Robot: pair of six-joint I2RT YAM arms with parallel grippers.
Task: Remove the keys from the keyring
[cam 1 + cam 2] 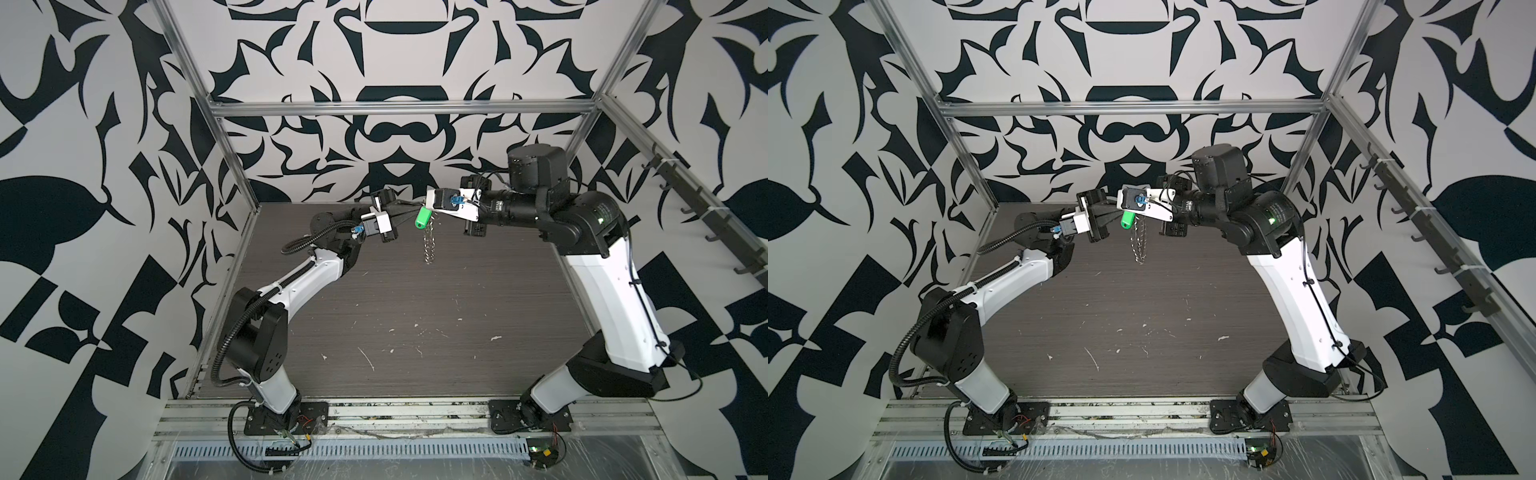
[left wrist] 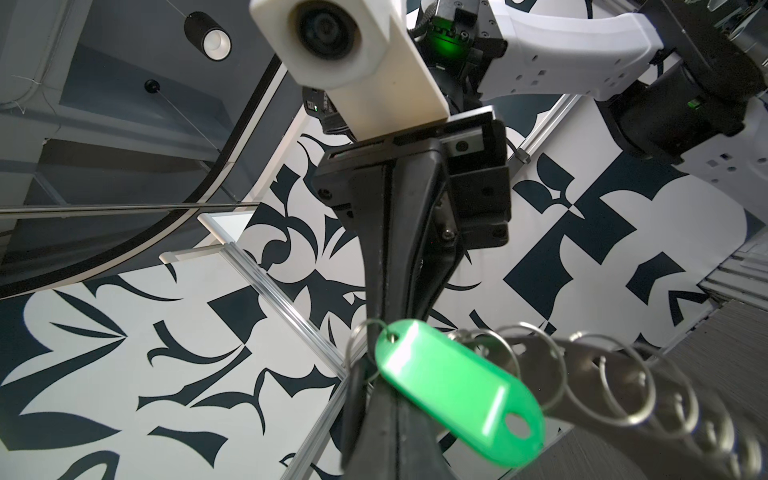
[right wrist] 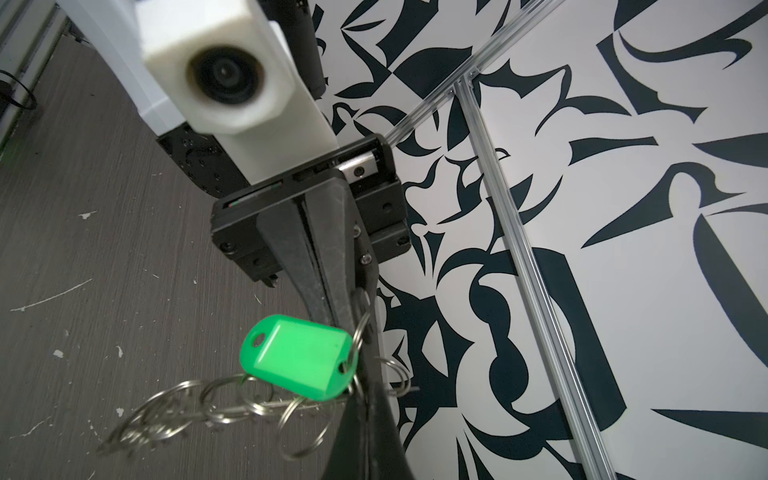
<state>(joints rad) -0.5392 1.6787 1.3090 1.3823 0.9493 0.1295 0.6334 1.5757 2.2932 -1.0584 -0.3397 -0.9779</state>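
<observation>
Left fingers point(image 3: 328, 257), right fingers point(image 2: 399, 249) closed, tip-to-tip at keyring point(image 1: 430, 243)

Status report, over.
Left gripper shut on keyring, held aloft. Right gripper shut beside green tag. Tag still on keyring. Nothing blocking.

Over the far half of the table point(image 1: 415, 316), the left gripper point(image 1: 417, 205) reaches in from the left and the right gripper point(image 2: 384, 313) from the right, their tips meeting nose to nose in mid-air. From that meeting point the keyring point(image 1: 430, 245) hangs edge-on, clear of the tabletop below. The green tag dangles at its top, just to its left, close under the left gripper's tips.
</observation>
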